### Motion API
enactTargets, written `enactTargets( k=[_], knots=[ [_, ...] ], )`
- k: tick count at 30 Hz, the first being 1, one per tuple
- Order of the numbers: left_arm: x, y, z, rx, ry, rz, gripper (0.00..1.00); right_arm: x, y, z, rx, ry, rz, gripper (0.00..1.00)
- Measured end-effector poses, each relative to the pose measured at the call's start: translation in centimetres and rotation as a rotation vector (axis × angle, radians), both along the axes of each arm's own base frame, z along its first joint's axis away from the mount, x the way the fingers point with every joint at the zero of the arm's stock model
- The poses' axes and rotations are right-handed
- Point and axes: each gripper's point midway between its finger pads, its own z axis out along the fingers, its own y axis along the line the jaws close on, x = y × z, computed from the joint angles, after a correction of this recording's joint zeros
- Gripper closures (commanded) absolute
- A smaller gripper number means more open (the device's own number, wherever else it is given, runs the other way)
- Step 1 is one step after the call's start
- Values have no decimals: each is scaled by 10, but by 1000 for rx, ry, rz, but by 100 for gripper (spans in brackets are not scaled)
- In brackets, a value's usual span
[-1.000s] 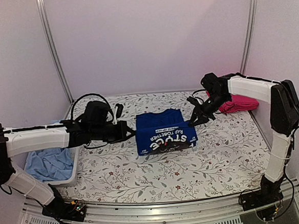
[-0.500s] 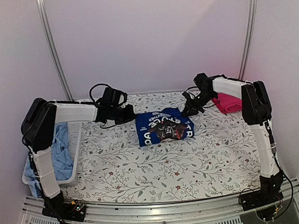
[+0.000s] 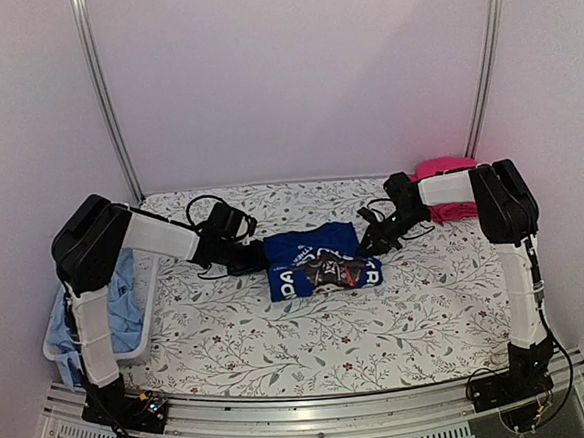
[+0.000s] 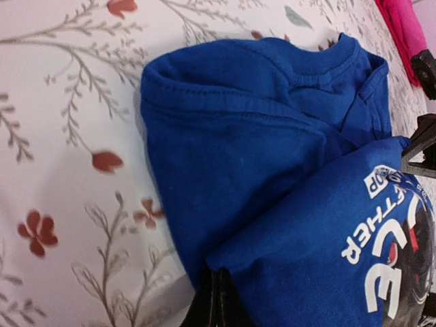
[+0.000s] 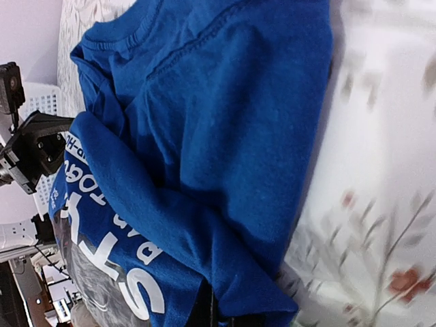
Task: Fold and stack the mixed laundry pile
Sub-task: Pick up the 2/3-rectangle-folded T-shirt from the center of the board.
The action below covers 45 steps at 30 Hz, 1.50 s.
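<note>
Pinched at opposite edges by left fingers [image 3: 258, 257] and right fingers [image 3: 373, 241]: folded blue shirt [image 3: 320, 257], print up; open table [image 3: 310, 328] on their near side.

Royal-blue shirt [image 3: 312, 250] w/ white print, pink garment [image 3: 443, 167], floral table cover [image 3: 280, 330].

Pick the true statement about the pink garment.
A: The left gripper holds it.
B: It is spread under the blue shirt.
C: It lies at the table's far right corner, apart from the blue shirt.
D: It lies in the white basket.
C: the pink garment sits bunched at the far right corner, with bare floral cover between it and the blue shirt.
</note>
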Motion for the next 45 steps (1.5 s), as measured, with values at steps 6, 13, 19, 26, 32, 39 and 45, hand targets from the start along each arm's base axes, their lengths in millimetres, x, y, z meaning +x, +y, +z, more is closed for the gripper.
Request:
enactTargets(
  k=[6, 13, 19, 26, 32, 39, 45],
  knots=[
    [-99, 2, 4, 28, 68, -108, 100, -124, 4, 6, -50, 121, 112, 100],
    [-142, 12, 47, -31, 36, -119, 100, -172, -2, 41, -94, 120, 157, 100],
    [-126, 14, 68, -49, -19, -95, 100, -149, -2, 67, -89, 54, 127, 100],
    [-85, 24, 84, -45, -75, -51, 100, -105, 3, 96, -56, -38, 84, 100],
    [-56, 16, 62, -11, -56, -62, 100, -79, 1, 70, -70, -7, 55, 97],
    [-52, 18, 15, 42, 27, -55, 100, -70, 4, 14, -103, 81, 54, 76],
    [-43, 25, 15, 41, 28, -24, 60, -59, 0, 20, -91, 70, 28, 45]
  ],
)
